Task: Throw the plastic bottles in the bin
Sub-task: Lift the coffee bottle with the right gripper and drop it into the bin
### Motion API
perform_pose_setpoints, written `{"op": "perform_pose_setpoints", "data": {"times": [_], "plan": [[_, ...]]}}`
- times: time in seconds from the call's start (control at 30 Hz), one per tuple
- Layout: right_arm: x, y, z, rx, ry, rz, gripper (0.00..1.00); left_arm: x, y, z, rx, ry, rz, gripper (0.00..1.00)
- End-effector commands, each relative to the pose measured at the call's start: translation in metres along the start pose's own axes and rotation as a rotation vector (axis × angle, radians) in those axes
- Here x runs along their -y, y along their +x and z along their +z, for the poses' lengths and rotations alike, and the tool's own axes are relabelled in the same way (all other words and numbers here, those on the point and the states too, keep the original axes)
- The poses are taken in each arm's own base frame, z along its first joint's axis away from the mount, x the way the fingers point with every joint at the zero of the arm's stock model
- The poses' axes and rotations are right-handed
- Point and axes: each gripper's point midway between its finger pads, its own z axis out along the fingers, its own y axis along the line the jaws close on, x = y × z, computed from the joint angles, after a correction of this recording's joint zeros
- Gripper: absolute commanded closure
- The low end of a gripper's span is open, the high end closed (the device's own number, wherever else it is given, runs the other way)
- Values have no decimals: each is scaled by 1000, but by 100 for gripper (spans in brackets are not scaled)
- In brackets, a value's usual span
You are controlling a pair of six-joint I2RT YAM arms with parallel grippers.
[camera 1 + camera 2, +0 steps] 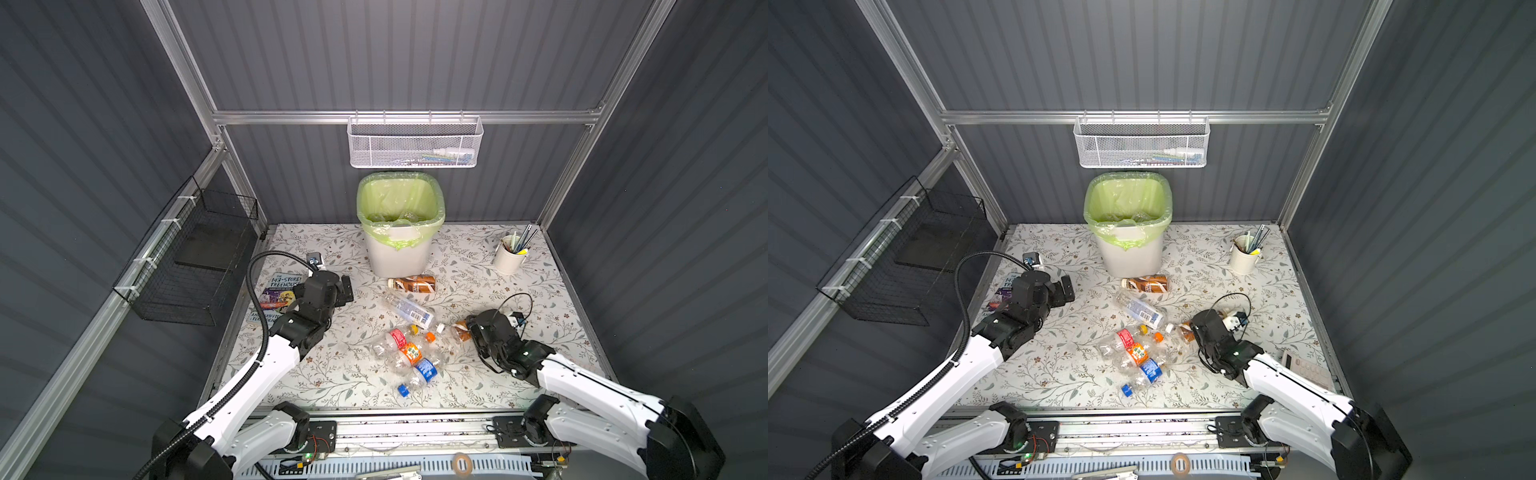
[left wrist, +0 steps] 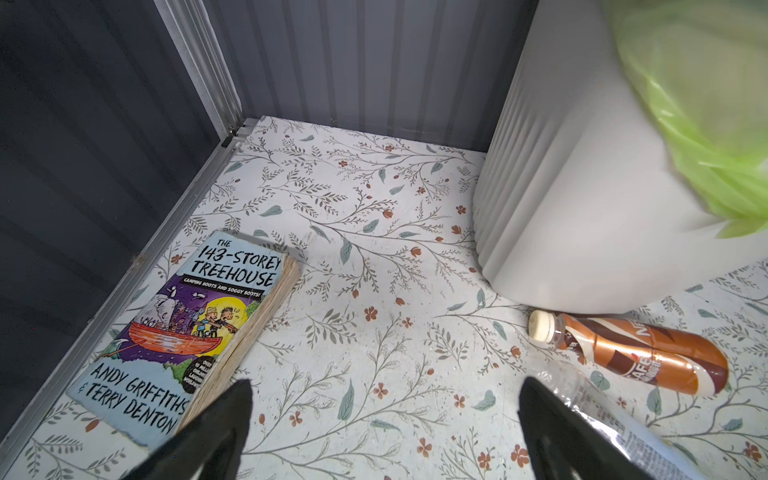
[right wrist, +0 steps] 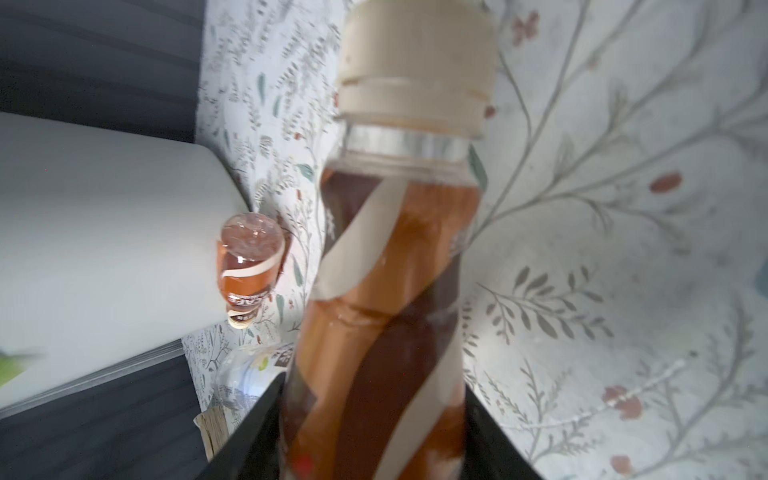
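My right gripper (image 3: 374,382) is shut on a brown-labelled plastic bottle (image 3: 395,270) with a cream cap, low over the table right of the heap; in both top views this bottle (image 1: 460,330) (image 1: 1185,332) sticks out of the gripper (image 1: 473,332). Several more bottles (image 1: 409,353) lie heaped mid-table. Nearer the bin lie a clear one (image 1: 409,309) and a brown one (image 1: 413,284) (image 2: 623,353). The white bin (image 1: 399,253) (image 1: 1129,257) with its green bag stands at the back. My left gripper (image 1: 345,289) (image 2: 384,390) hangs open and empty left of the bin.
A paperback book (image 1: 280,286) (image 2: 187,332) lies by the left wall under my left arm. A white cup of pens (image 1: 509,255) stands back right. A white mesh basket (image 1: 415,143) hangs above the bin, a black wire basket (image 1: 195,257) on the left wall.
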Motion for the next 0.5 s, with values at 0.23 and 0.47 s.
{"op": "perform_pose_setpoints", "data": {"times": [0.23,0.47], "plan": [[-153,-104,-91,340,-326,-416,47,2,46,10,-132,25,-34,0],[-298,-97,-97,230,-613,-583,47,1,60,11,-170,33,-48,0]]}}
